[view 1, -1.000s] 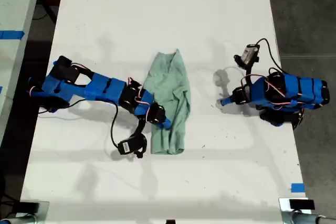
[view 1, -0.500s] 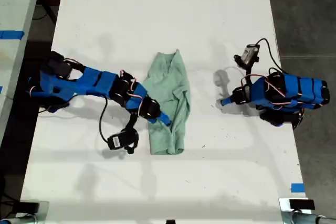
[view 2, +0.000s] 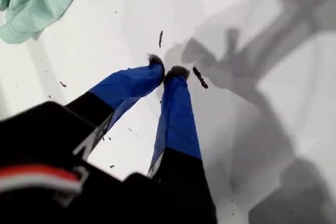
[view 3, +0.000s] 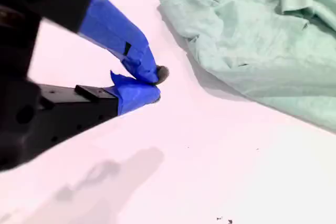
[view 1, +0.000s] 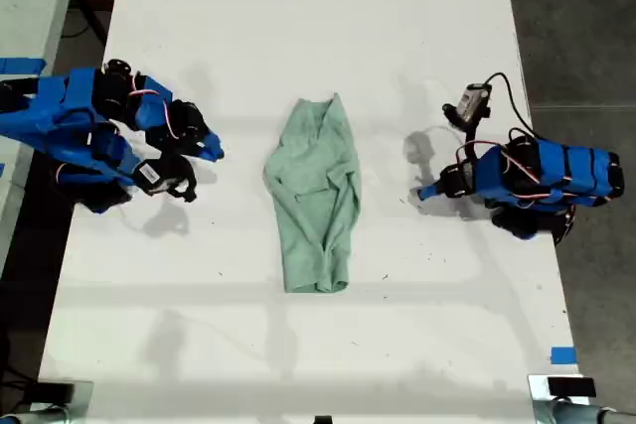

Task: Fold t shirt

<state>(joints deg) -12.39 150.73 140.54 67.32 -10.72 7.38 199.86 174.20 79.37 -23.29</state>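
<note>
on the white table (view 1: 397, 47) between dark floor strips, the t shirt (view 1: 318, 196) lies narrow; my first gripper (view 2: 167, 72) and my second gripper (view 3: 155, 83) are closed, empty.

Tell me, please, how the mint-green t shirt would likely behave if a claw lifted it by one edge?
The t shirt would probably sag and drape: it lies wrinkled and flat in soft folds. It looks thin, so likely light. Its folded layers may slip apart, since nothing holds them; my second claw is shut beside it, not on it.
</note>
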